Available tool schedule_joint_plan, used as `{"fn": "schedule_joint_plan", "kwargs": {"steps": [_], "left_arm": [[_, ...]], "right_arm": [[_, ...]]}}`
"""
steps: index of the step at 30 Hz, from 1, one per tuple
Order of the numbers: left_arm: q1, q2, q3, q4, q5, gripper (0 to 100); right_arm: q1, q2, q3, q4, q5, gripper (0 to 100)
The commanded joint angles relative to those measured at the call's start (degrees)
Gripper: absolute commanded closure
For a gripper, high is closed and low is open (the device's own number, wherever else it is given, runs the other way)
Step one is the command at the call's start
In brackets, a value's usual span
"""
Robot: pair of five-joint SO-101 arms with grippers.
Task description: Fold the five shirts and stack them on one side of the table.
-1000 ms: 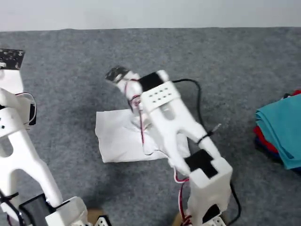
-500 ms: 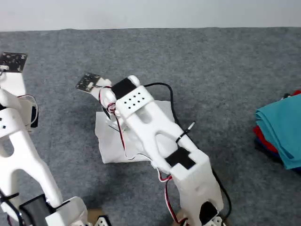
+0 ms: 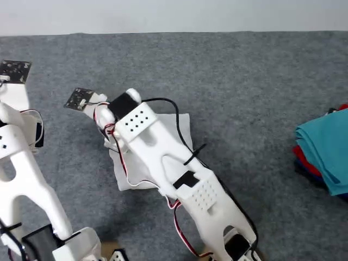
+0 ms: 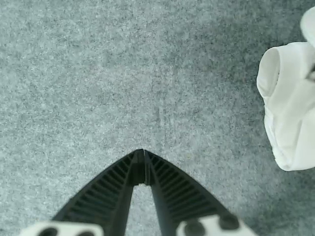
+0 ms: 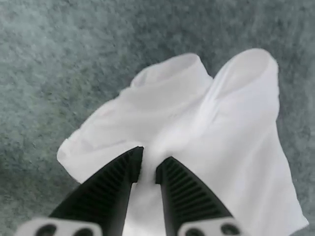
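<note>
**Right jaws pinched on the white shirt, left jaws idle**

Your right arm lies stretched low across the white shirt, which sits left of the middle of the surface, well apart from the stack at the right edge. The right arm's jaws are all but closed, with a ridge of the shirt's cloth nipped in the narrow slit between them. The fabric bunches into two rounded rolls just beyond the tips, so the hold looks to be on a gathered fold rather than a single flat layer. That grip suits carrying an edge over to make a fold. You are probably mid-fold on this last loose shirt.

Your left arm stands upright at the left edge. The left arm's jaws are fully closed on nothing, their tips meeting over bare grey surface, clear of the shirt. That keeps them out of the right arm's way.

The stack shows teal on top with red and dark blue beneath. Judge the pinch carefully: a bunched hold may drag the whole shirt instead of turning one layer.
</note>
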Motion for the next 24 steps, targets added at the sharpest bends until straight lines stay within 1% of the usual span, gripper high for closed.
{"fn": "schedule_joint_plan", "kwargs": {"steps": [1,5,7,10,13,15,21,23,24], "left_arm": [[0.00,-2.37,-0.22,-0.79,0.00,100],[0.00,-2.37,-0.22,-0.79,0.00,100],[0.00,-2.37,-0.22,-0.79,0.00,100],[0.00,-2.37,-0.22,-0.70,0.00,100],[0.00,-2.37,-0.22,-0.70,0.00,100],[0.00,-2.37,-0.22,-0.70,0.00,100],[0.00,-2.37,-0.22,-0.70,0.00,100],[0.00,-2.37,-0.22,-0.70,0.00,100],[-0.09,-2.37,-0.22,-0.70,0.00,100]], "right_arm": [[-1.19,0.40,-4.66,1.54,-0.26,98.8],[-2.33,1.27,-4.66,1.36,-1.32,98.3],[-2.33,0.92,-4.66,1.63,-1.41,96.2],[-2.24,-0.31,-5.54,2.77,-1.58,84.5],[-1.98,-3.56,-5.80,2.86,-3.96,71.3],[-2.07,-6.20,-5.71,2.77,-4.66,66.9],[-1.27,-12.62,-4.31,2.95,-4.66,66.9],[0.57,-14.20,-1.41,2.95,-4.57,70.9],[1.54,-14.64,0.35,2.86,-4.40,74.5]]}}
